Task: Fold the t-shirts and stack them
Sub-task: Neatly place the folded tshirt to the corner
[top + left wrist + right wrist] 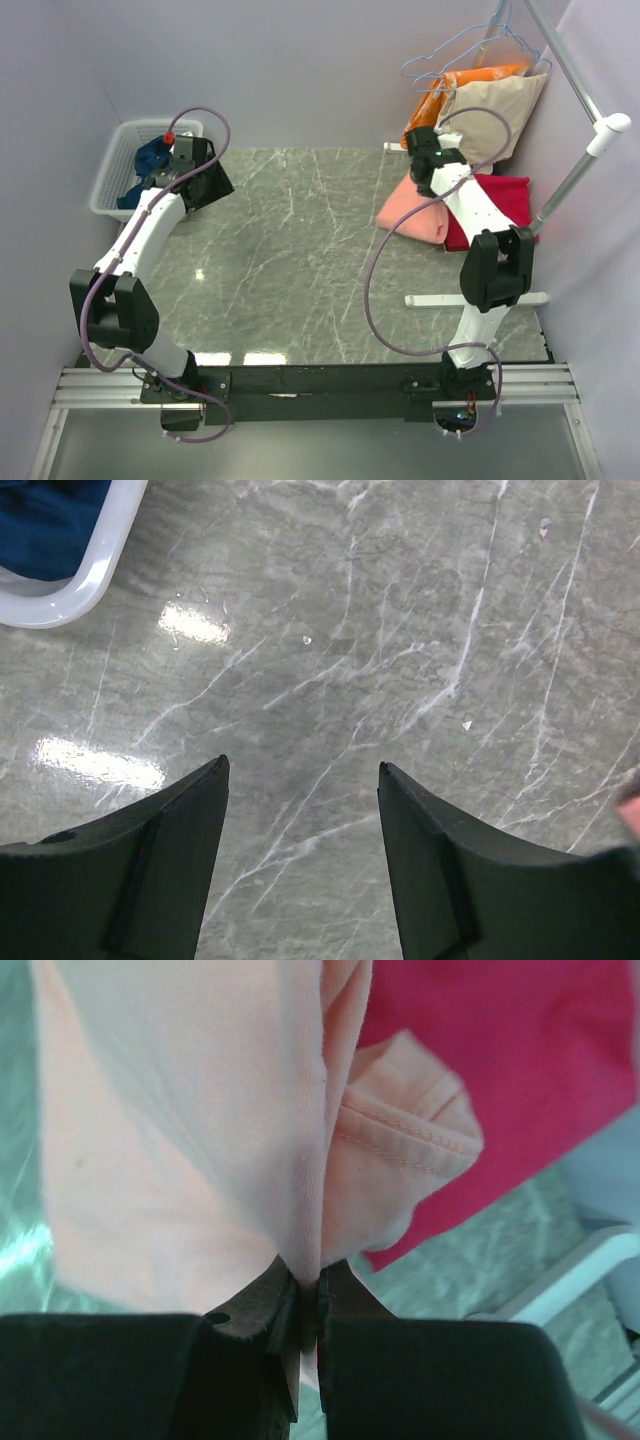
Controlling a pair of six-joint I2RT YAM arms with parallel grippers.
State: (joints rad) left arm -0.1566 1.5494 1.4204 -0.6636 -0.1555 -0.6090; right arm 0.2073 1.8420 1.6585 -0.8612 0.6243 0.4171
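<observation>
Table [290, 250] middle open; basket [108, 182] blocks far-left corner; rack pole [570, 186], hung clothes [495, 110], t-shirts [415, 215] crowd right side.

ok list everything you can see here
pink shirt: one, salmon-pink, right side of table, pinched by the right gripper
red shirt: one, crimson, right edge of table, beside the pink shirt
blue shirt: one, navy, in the basket
basket: one, white, far left corner
hung clothes: two, orange and beige, on hangers at far right
rack: one, white and metal, right side
table: one, grey marble
left gripper: one, black, open over bare table near the basket
right gripper: one, black, shut on the pink shirt
</observation>
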